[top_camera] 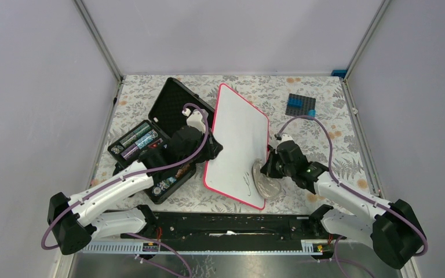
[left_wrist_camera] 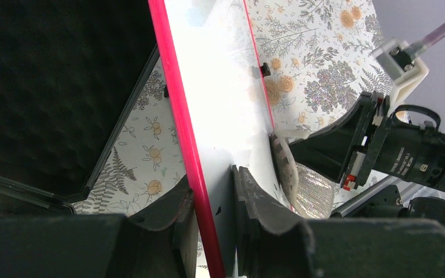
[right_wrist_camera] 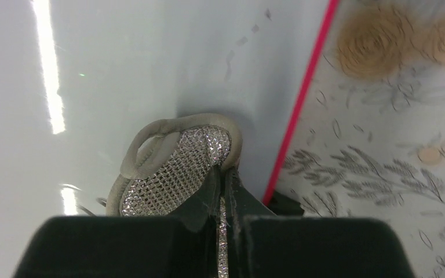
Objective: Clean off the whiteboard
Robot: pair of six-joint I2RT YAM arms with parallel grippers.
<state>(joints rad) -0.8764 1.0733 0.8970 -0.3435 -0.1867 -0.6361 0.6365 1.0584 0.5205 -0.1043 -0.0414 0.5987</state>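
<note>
Left pincer (left_wrist_camera: 211,194) was clenched on the whiteboard (top_camera: 237,136), one finger on each side of its red rim (left_wrist_camera: 177,110), gripping the edge that faced the case (top_camera: 165,107). Right pincer (right_wrist_camera: 221,180) was clenched on a silver mesh cloth (right_wrist_camera: 177,165) and pressed it flat against the board face, just inside the rim on the right-arm side, near the close corner.

The board sat in the middle of the table (top_camera: 330,156), tilted, with the open case to its left and the right arm to its right. Couldn't tell which edge touched the table. A black scribble (top_camera: 247,180) showed near the close edge, just beside the cloth. The rest of the face looked white with glare streaks.

The case lid was foam-lined and propped open, with cylinders (top_camera: 138,139) packed in the base. A blue-black block (top_camera: 300,105) lay well apart at the far right.
</note>
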